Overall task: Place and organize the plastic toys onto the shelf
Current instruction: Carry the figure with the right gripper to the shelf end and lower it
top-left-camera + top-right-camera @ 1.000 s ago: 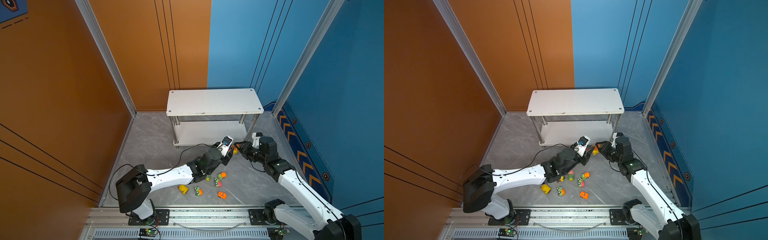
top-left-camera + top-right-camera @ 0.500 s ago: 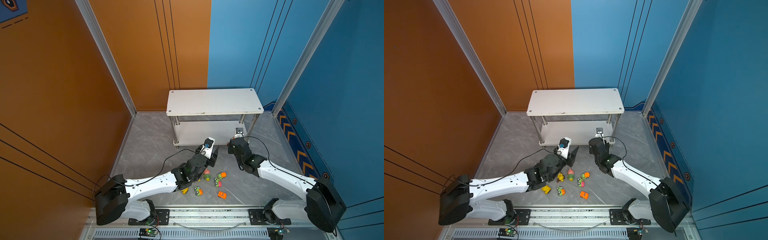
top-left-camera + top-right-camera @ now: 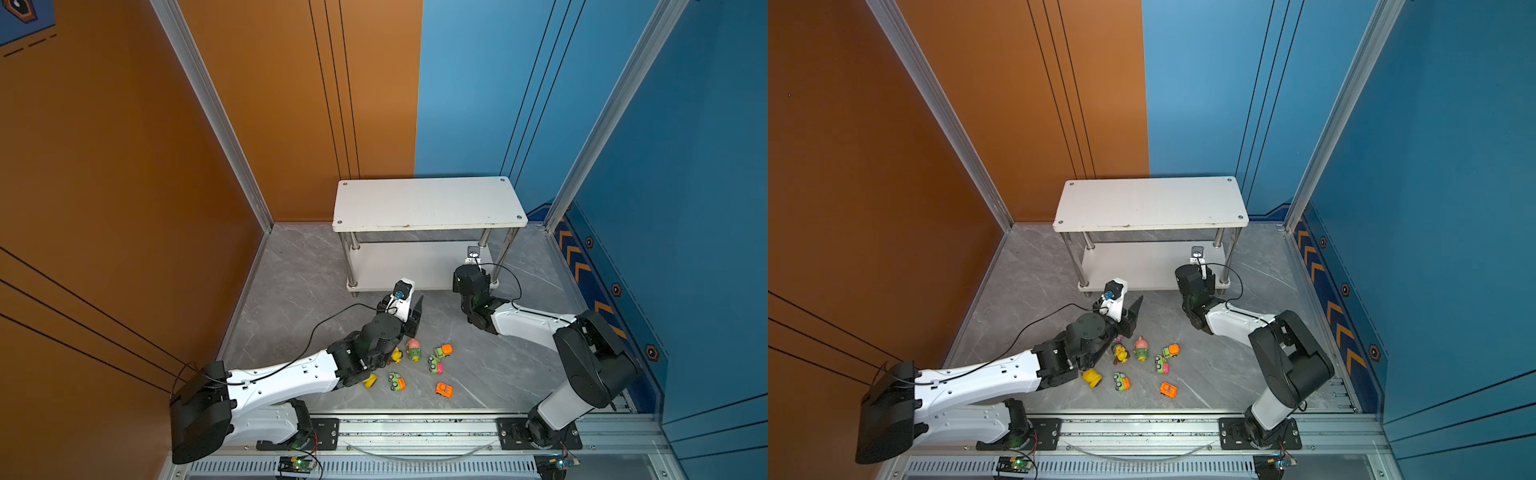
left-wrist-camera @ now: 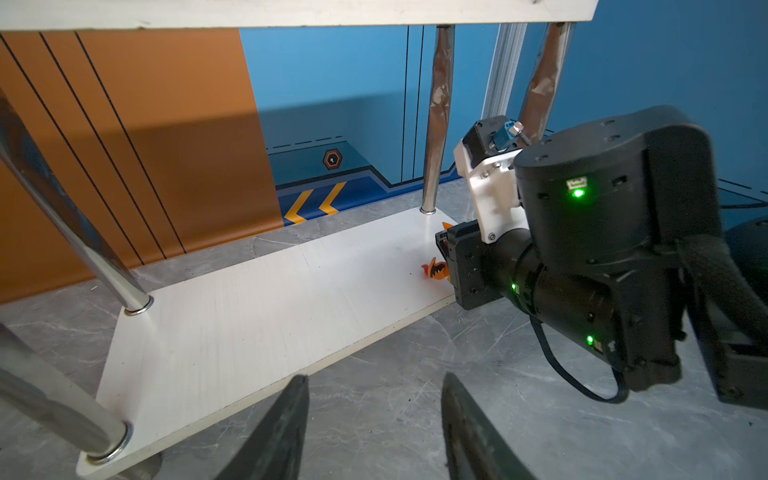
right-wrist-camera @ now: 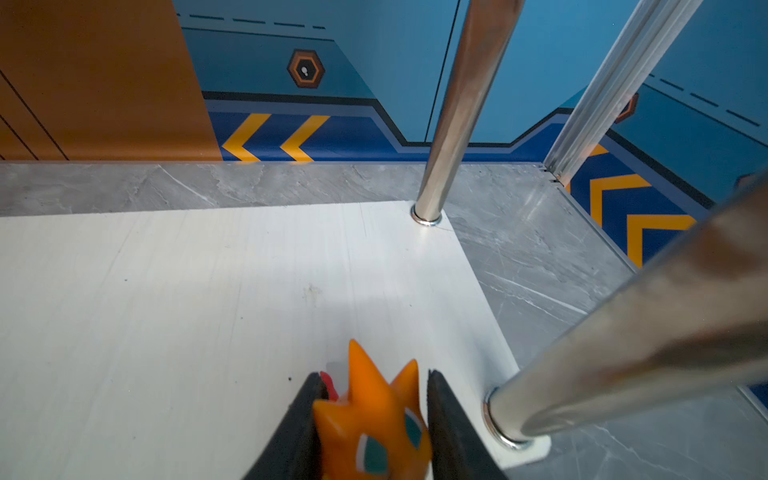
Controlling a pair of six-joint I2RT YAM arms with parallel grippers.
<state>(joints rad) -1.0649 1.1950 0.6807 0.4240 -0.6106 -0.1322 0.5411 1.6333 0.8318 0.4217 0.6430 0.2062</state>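
Right wrist | right jaws clamp orange figurine (image 5: 374, 419) over shelf (image 5: 166, 311) | left jaws apart, empty

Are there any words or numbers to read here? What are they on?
No readable words or numbers anywhere.
Signs only: yellow arrow marks and an orange hexagon badge on the blue wall.
The shelf is blank; the floor toys are too small to tell.
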